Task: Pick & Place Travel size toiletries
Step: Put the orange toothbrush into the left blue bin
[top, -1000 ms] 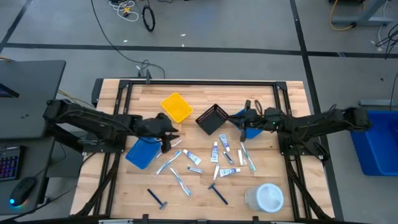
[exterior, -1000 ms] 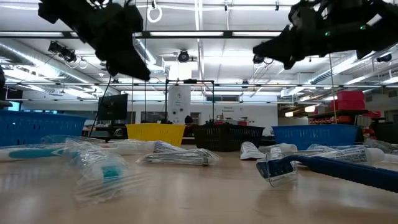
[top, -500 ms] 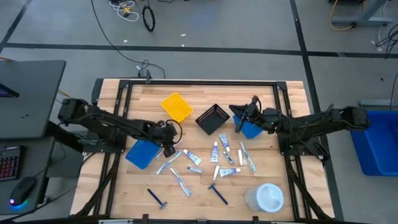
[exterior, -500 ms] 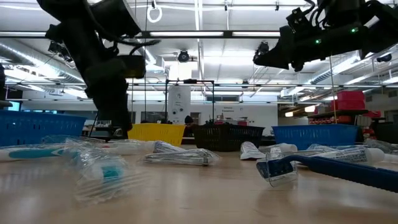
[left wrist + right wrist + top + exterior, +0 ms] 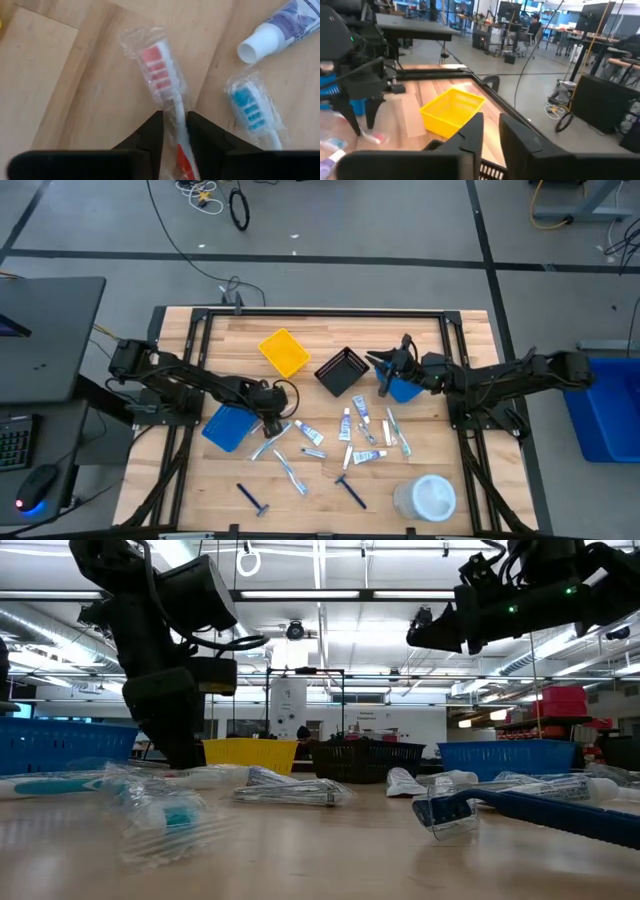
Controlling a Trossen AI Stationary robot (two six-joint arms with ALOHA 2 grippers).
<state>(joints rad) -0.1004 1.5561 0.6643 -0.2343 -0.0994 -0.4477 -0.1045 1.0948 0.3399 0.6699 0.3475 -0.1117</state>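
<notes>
The toiletries lie scattered on the wooden table: white-and-blue tubes, wrapped toothbrushes and dark blue razors. My left gripper is down at the table beside the left blue bin. It is closing on a wrapped toothbrush with red bristles. A second toothbrush with blue bristles and a tube lie next to it. My right gripper hangs slightly open and holding nothing, above the gap between the black bin and the right blue bin. My left gripper is about to pinch the red-bristled toothbrush by its thin neck, just behind the head, through the clear wrapper. The fingers come from above, pointing down, and stand across the handle. The toothbrush lies flat on the table.
A yellow bin sits toward the far edge, with the black bin beside it. A round white tub stands near the near right corner. Two razors lie by the near edge. Bare wood shows along the far edge.
My left gripper has come down from above the table to the tabletop, moving toward the near edge and tipping to point steeply down. It now stands over the toothbrush beside the left blue bin. My right gripper has shifted slightly toward the far edge.
</notes>
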